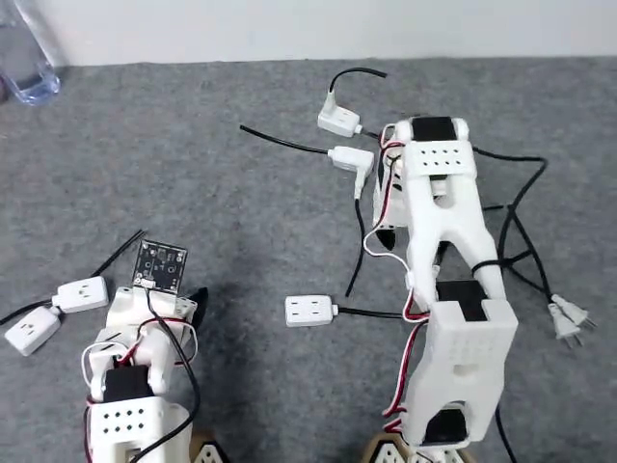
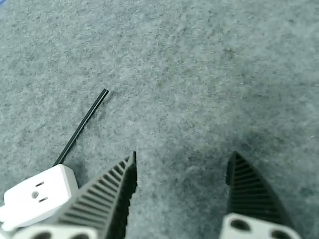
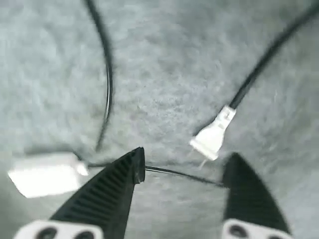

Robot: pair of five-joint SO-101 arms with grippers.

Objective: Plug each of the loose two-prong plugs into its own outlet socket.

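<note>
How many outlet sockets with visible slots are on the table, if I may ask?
3: one outlet socket beside the left arm, another next to it, a third between the arms; others may face away.

This looks like a robotics lab or a maker's workshop, not a home room. The counter (image 1: 241, 241) is covered with grey felt-like cloth and stands against a plain white wall (image 1: 289, 29). On it are the left arm (image 1: 135, 405) and the right arm (image 1: 453, 251), white printed shells with bare coloured wires and an uncovered circuit board (image 1: 160, 264). An outlet socket (image 1: 82, 292) has a short black cord (image 2: 79, 127) with a cut end.
</note>
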